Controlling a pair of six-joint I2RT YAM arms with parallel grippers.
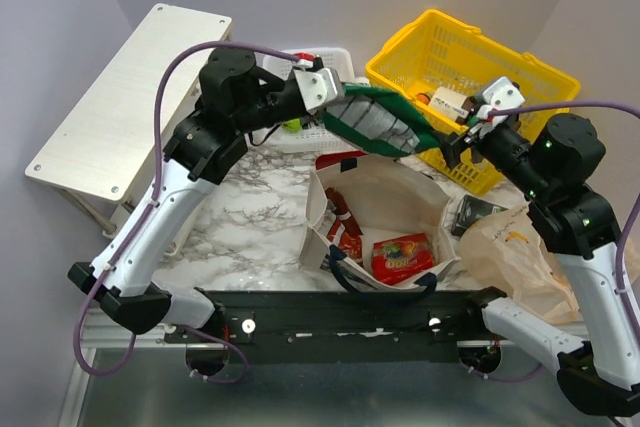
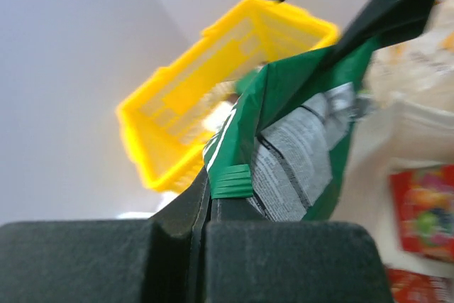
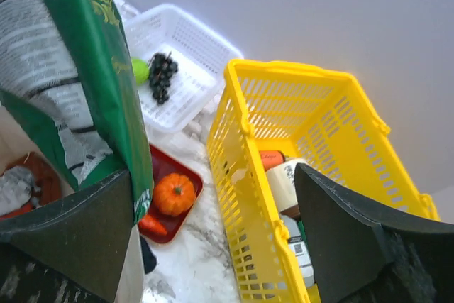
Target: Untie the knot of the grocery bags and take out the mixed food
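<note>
Over the marble table point(image 1: 250, 227) and canvas tote point(image 1: 400, 187) hangs the green snack bag point(image 1: 375, 122), surely light and crinkly, the left gripper point(image 1: 330, 102) pinching its stiffer crimped seam, the right gripper point(image 1: 455, 147) gaping beside the other end.

our left gripper point(image 2: 204, 204) pinches the green snack bag point(image 2: 298, 133) by its crimped edge. behind it we see the yellow basket point(image 2: 184, 125).
</note>
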